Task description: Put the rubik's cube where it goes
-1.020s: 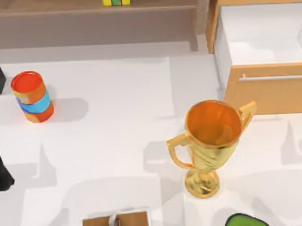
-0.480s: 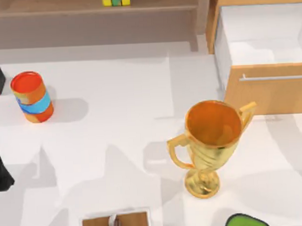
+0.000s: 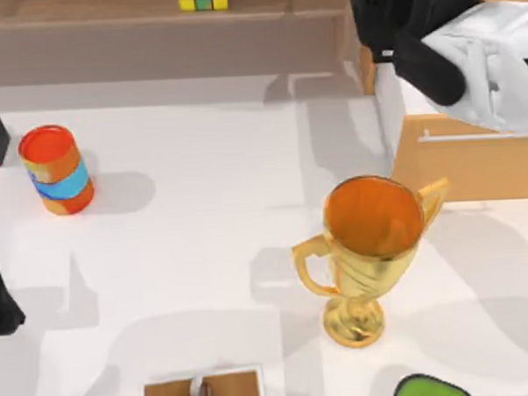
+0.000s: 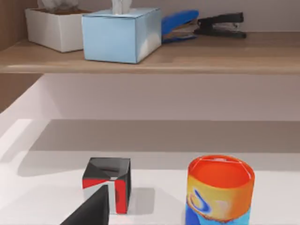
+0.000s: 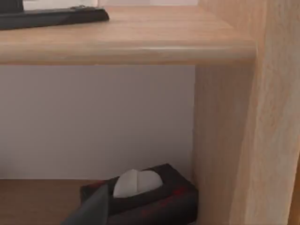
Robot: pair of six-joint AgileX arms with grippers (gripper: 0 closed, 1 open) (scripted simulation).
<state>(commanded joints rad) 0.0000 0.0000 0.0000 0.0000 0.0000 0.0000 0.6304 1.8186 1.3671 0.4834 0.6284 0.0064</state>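
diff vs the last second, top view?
The right arm has swung in at the top right, over the open drawer beside the shelf; a second ago it was out of frame. Nothing grasped or released that can be seen. Unmoved: rubik's cube on the shelf, orange-and-blue can, gold trophy, left arm parked at the left edge.

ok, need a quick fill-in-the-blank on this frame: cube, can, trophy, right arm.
1. The cube sits on the wooden ____ at the top view's far edge.
2. The can stands on the table's ____ side.
3. The trophy stands ____, cup mouth up.
4. The right arm is over the open ____.

Missing words: shelf; left; upright; drawer
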